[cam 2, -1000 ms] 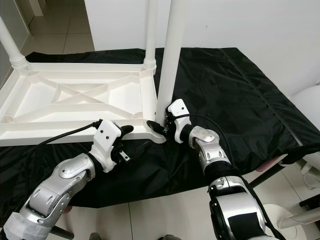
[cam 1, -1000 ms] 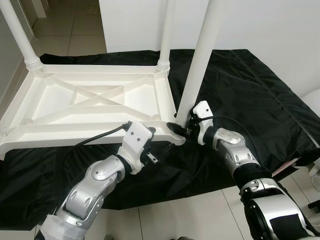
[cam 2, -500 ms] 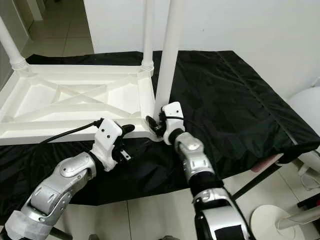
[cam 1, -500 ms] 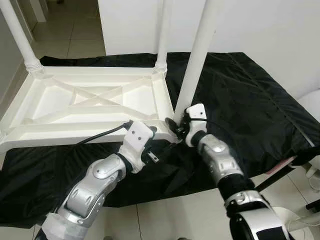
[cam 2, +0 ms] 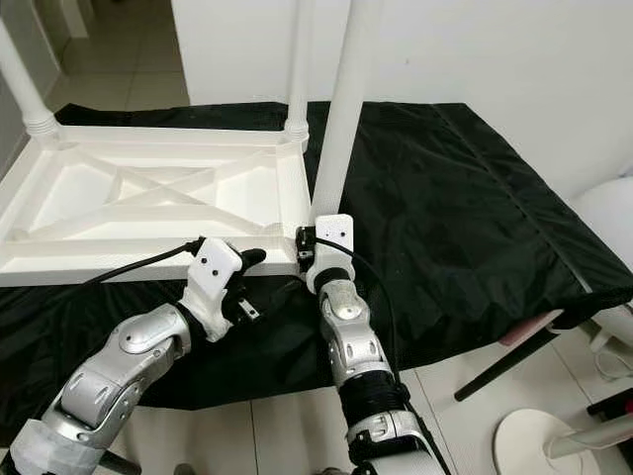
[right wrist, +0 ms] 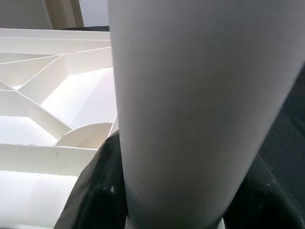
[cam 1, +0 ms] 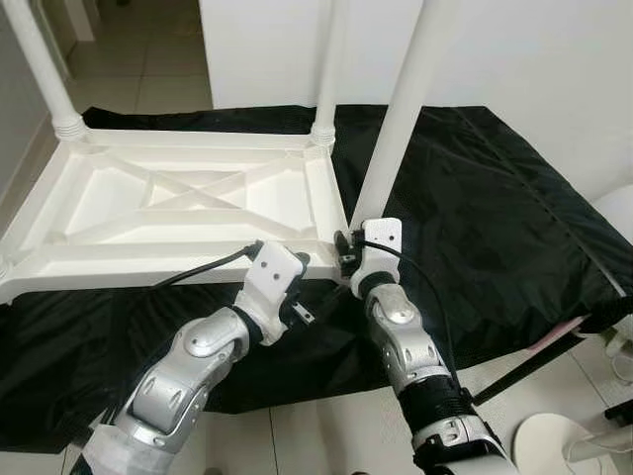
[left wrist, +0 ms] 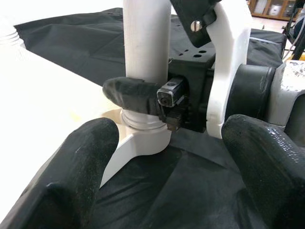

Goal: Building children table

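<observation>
A white plastic children's table (cam 1: 188,198) lies upside down on a black cloth (cam 1: 495,198). Legs stand up at its far left (cam 1: 40,69) and far right (cam 1: 326,69) corners. A third leg (cam 1: 401,109) stands in the near right corner socket (left wrist: 143,143). My right gripper (cam 1: 348,259) is shut on the base of that leg, one black finger (left wrist: 133,93) wrapping it. My left gripper (cam 1: 305,287) hovers open just in front of that corner, nothing between its fingers (left wrist: 81,162).
The black cloth hangs over the front edge of the low surface. Tiled floor lies beyond the table and below me. A white wall (cam 1: 514,49) rises behind. A white round object (cam 1: 554,445) and a dark slanted bar (cam 1: 534,361) sit at lower right.
My right forearm has swung from the right side to almost straight below the leg, its gripper staying shut at the leg's base. The left arm holds its place. The camera shifted slightly.
</observation>
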{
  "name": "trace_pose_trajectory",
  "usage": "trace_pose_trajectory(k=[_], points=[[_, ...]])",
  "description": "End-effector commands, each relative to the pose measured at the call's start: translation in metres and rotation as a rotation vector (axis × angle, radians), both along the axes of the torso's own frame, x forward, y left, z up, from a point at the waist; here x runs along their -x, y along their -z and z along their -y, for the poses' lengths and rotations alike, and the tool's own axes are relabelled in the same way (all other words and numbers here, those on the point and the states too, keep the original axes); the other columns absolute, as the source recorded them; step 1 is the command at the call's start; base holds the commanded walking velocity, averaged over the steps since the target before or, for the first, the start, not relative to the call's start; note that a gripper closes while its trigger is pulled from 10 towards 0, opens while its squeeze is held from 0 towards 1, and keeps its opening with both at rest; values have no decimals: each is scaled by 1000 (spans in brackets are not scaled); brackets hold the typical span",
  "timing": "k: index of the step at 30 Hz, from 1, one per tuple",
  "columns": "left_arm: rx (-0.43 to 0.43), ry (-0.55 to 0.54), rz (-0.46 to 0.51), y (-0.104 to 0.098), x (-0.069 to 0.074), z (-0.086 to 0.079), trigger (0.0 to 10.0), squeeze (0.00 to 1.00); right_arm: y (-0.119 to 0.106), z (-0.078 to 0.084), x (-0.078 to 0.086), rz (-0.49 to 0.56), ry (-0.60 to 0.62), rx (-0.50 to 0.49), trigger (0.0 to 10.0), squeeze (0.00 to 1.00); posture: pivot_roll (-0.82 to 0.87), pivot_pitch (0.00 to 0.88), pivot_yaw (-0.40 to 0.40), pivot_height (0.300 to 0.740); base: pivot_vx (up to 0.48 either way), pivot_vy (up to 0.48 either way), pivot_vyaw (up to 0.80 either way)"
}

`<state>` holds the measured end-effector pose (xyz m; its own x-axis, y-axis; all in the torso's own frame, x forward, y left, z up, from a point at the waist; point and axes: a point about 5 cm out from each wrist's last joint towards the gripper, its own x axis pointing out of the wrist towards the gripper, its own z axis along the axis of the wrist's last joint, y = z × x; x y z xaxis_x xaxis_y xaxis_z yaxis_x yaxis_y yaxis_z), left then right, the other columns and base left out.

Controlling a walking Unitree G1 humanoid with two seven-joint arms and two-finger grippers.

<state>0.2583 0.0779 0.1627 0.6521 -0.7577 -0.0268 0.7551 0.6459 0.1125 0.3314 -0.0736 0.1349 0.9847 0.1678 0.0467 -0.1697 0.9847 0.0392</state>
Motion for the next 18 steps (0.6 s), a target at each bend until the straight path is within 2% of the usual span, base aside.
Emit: trace_pose_trajectory(k=[1,2,7,13,14,16,18], points=[[-11,64,1,1,4,3,10000,0,15,0,5,-77,8,2,10000,0,-1,38,-50,740,0,0,0],[-11,65,1,1,5,3,10000,0,11,-1,7,-57,-6,-28,10000,1000,2,41,-53,740,0,0,0],[-9,59,-10,2,7,2,10000,0,1,6,10,18,-19,-45,10000,1000,5,45,-54,740,0,0,0],[-10,58,-11,2,8,1,10000,0,6,19,11,-5,-65,17,10000,1000,7,51,-53,740,0,0,0],[-10,58,-11,2,8,1,10000,0,7,23,12,-8,-103,24,10000,0,6,56,-49,740,0,0,0],[-11,58,-11,2,9,1,10000,0,8,27,12,-9,-130,29,10000,0,6,56,-49,740,0,0,0],[-9,59,-14,2,8,1,10000,0,9,38,10,5,-221,75,10000,0,-3,61,-44,740,0,0,0]])
